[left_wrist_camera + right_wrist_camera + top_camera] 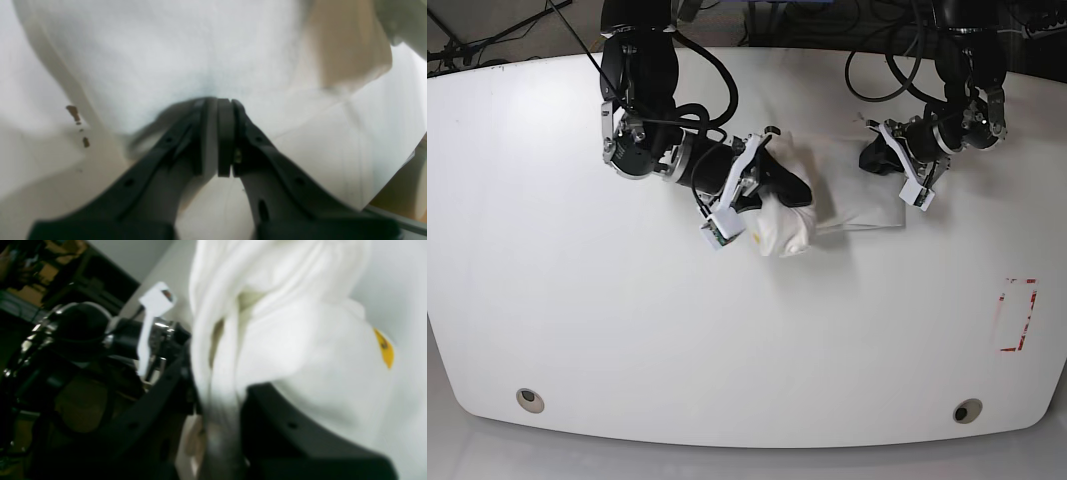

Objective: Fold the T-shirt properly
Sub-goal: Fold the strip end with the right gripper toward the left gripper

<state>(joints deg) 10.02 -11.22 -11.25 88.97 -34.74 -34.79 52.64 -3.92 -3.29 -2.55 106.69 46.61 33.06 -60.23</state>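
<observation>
Two claws are clamped on the T-shirt (802, 205), which is bunched up at the middle of the white table (627, 330). Bundled cloth is pinched by the right claw (218, 413); the left claw (224, 110) is pressed together on a flatter edge.
</observation>
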